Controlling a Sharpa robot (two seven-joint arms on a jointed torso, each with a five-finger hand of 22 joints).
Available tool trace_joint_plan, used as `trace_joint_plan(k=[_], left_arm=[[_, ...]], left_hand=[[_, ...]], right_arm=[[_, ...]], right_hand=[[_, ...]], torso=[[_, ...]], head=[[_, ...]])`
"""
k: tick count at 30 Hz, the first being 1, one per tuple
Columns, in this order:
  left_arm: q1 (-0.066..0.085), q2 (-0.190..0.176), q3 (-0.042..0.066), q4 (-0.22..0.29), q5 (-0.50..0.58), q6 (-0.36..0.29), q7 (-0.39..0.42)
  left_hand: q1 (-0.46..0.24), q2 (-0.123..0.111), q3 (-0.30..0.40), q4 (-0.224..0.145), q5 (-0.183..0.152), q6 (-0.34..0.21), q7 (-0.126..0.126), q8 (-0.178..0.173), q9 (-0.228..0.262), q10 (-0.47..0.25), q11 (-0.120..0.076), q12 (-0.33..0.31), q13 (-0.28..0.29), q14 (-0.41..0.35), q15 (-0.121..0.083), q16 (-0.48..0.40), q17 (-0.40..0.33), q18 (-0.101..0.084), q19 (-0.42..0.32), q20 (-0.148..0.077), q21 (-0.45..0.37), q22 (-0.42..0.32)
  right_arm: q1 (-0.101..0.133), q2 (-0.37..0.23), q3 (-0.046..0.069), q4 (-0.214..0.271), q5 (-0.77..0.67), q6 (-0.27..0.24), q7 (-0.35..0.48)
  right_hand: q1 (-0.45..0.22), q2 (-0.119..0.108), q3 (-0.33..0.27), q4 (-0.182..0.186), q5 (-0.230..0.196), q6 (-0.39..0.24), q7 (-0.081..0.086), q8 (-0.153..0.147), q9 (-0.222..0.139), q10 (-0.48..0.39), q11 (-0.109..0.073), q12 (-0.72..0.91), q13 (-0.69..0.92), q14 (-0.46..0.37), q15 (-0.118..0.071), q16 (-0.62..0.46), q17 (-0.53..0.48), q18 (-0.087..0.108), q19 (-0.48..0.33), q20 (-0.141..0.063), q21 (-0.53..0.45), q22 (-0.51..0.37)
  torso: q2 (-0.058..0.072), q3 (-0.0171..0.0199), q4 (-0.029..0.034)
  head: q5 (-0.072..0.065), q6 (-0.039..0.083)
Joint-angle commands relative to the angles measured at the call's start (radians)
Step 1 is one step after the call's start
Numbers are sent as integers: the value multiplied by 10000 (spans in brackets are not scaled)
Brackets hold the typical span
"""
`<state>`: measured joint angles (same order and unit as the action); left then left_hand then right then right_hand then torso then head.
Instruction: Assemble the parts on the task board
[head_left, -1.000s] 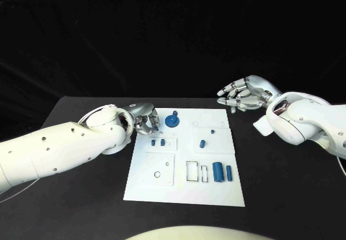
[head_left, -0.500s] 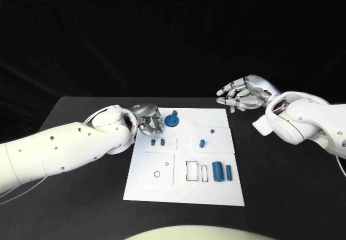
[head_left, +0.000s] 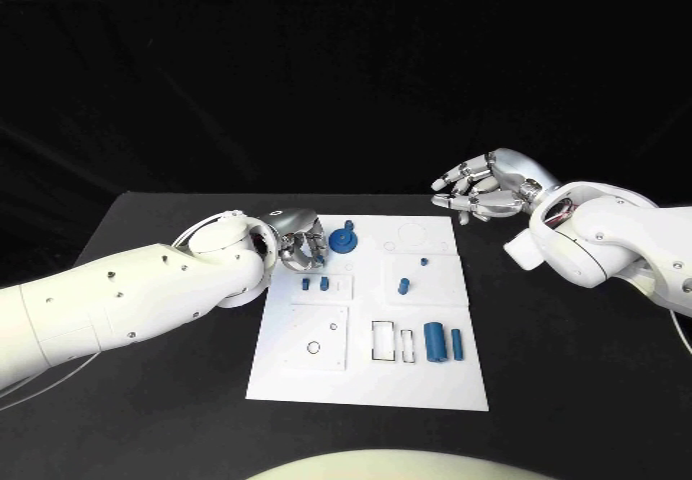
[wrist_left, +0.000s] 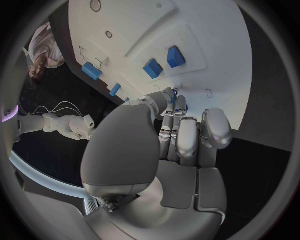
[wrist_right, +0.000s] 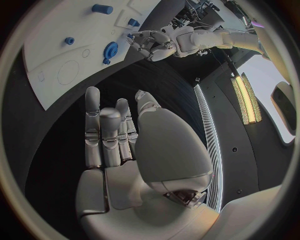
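Hovering at the task board's far-left corner, the left hand has fingers curled, holding a small blue piece; the blue gear-like part stands just beside it at 3 o'clock. Right hand, open, is farther off.

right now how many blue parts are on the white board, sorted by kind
gear-shaped part: 1
thick cylinder: 1
thin cylinder: 1
small blue pieces: 4
total: 7 on the task board; a speck beside the gear-shaped part is too small to tell
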<state>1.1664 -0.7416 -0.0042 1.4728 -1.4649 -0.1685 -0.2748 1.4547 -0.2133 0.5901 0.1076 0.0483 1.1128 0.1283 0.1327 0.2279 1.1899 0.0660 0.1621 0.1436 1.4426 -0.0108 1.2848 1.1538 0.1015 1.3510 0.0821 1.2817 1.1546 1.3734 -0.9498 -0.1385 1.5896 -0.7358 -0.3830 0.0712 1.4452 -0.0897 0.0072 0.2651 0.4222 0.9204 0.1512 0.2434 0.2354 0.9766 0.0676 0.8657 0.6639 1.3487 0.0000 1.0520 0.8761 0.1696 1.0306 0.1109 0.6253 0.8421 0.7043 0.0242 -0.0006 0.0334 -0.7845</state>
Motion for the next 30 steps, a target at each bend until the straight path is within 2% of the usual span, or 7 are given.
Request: trace_joint_plan(k=[1,18,30], left_arm=[[-5,38,2,-32,-95,214,69],[-13,107,-14,-155,-108,452,13],[-53,191,-33,-214,-70,514,68]], left_hand=[[-47,1,-37,-13,1,54,-16,-59,-12,59,-2,-42,-10,63,6,29,-13,-78,61,-3,62,11],[-37,-8,-34,-28,1,52,-16,-71,-17,60,-1,-58,-12,58,6,19,-32,-78,57,-3,62,11],[-34,-11,-34,-32,1,52,-15,-75,-19,63,-1,-63,-12,57,6,20,-32,-78,57,-3,62,12]], right_arm=[[-6,2,1,18,-99,74,90],[-6,-9,1,32,-99,73,91],[-6,-15,1,41,-99,70,89]], right_hand=[[16,33,24,28,38,-74,-4,43,12,-40,7,37,-10,11,-9,16,8,128,101,2,-61,-9],[16,33,24,28,38,-74,-4,43,12,-40,7,37,-10,11,-9,16,8,128,101,2,-61,-9],[16,33,24,28,38,-74,-4,43,12,-40,7,37,-10,11,-9,16,8,128,101,2,-61,-9]], torso=[[-9,3,-2],[-7,-7,3],[3,1,0]], head=[[-9,-7],[-11,-22],[-37,-40]])
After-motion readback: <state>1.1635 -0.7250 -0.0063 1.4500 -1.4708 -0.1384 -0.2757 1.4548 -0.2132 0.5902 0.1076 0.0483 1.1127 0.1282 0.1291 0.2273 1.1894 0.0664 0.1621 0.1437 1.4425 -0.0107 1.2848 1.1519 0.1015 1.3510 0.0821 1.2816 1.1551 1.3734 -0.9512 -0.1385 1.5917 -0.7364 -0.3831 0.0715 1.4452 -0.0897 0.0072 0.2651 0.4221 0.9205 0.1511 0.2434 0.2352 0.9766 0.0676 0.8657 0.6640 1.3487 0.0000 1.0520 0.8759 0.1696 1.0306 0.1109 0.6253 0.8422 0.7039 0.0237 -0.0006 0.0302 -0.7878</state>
